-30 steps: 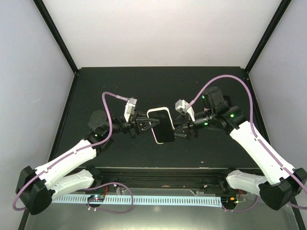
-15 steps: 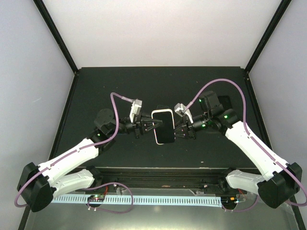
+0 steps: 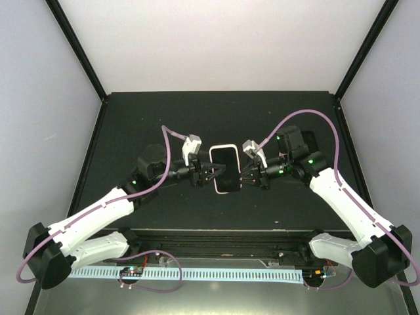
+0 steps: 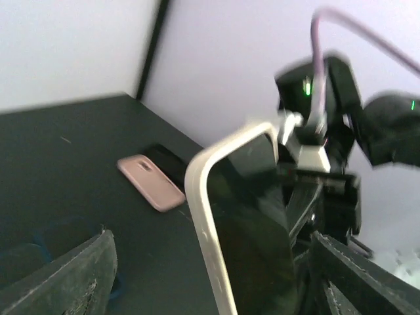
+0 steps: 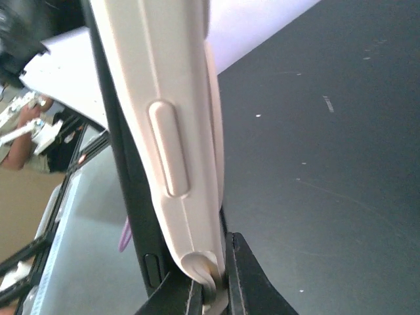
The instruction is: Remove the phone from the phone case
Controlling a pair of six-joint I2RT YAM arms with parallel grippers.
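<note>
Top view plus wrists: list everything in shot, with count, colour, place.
phone: 1, black, raised over mid table between the tools
case: 1, cream, around the phone
pink item: 1, pink, flat on the table by the right arm; phone or case, cannot tell
dark item: 1, black, flat beside the pink item
table: 1, black, between white walls
cables: 2, purple, one looping over each arm
arms: 2, white and black, from the near edge
left tool: 1, black, open, at the phone's left side
right tool: 1, black, shut on the case edge
</note>
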